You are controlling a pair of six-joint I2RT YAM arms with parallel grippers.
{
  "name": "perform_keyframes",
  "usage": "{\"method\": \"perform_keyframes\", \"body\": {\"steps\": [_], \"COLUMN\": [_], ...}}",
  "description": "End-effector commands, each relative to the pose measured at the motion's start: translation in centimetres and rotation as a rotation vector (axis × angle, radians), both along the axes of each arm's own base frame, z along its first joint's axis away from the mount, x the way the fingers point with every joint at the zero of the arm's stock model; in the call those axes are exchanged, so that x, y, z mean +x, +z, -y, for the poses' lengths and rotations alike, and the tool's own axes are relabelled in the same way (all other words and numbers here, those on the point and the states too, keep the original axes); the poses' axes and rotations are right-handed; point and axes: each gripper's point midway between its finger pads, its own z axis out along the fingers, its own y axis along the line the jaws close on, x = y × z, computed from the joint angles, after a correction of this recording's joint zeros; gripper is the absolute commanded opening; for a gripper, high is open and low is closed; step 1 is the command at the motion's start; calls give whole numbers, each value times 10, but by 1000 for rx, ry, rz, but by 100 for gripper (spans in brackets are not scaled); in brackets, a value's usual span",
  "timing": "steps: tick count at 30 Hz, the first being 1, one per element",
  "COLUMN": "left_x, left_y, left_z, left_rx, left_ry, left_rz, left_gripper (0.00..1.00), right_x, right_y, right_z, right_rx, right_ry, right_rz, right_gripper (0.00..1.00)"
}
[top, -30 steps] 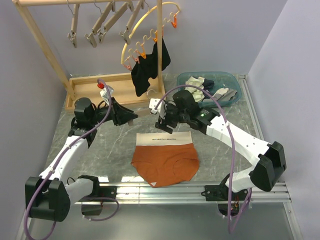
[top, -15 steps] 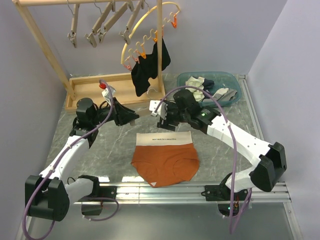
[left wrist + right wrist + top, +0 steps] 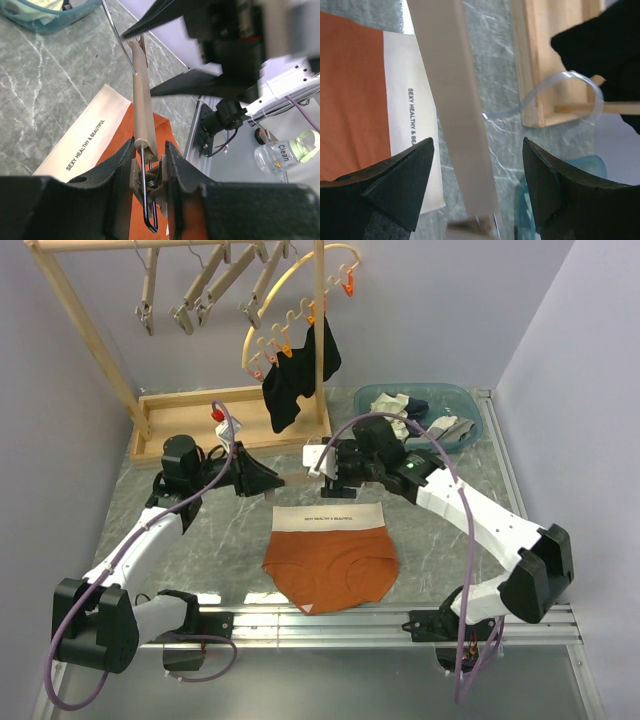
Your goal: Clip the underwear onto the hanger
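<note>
1. Grey-green marble-look tabletop [image 3: 450, 530] with white veins and pale lilac walls round it. A light wooden rack [image 3: 90, 330] stands at the back left with spare clip hangers [image 3: 205, 290] on its rail.
2. The rust-orange briefs [image 3: 330, 562] lie flat and smooth mid-table between the two arms. Their wide off-white waistband [image 3: 328, 518] faces the back, and the small dark print reads "SEXY HEALTHY & BEAUTIFUL" (fully legible from the left wrist only).
3. The straight light-wood bar hanger [image 3: 142, 107] is held in the air near the waistband's back edge, clear of the fabric. It's matte and round-edged, with a thin wire hook [image 3: 117, 35] at its middle and a sprung metal clip [image 3: 150, 200] at the near end.
4. The left gripper [image 3: 150, 147] has its black fingers pinched on that clip end.
5. The right gripper [image 3: 478, 142] is spread wide. The bar runs through the gap and touches neither finger.
6. Hard to see:
   - From above, the hanger is mostly hidden behind both grippers.
   - In the right wrist view the bar is blurry, its far clip is cut off at the bottom edge, and the print is partly covered by a finger.
</note>
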Motion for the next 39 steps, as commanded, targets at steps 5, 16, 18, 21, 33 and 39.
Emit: {"method": "perform_keyframes", "body": {"steps": [5, 16, 18, 21, 33, 39], "left_x": [-6, 2, 11, 18, 11, 15], "left_y": [24, 6, 8, 2, -21, -38], "left_z": [5, 1, -3, -12, -17, -9], "left_rx": [-48, 46, 106, 199, 327, 314], "left_ry": [-50, -19, 5, 44, -94, -142], "left_rz": [72, -3, 57, 48, 47, -41], "left_gripper": [0, 42, 50, 66, 92, 83], "right_x": [11, 26, 28, 26, 16, 14], "right_y": [1, 4, 1, -5, -35, -48], "right_z": [-24, -14, -9, -3, 14, 9], "right_rx": [4, -25, -53, -87, -226, -251], "right_ry": [49, 0, 0, 8, 56, 65], "right_rz": [70, 170, 192, 211, 200, 165], "right_gripper": [77, 0, 0, 0, 0, 0]}}
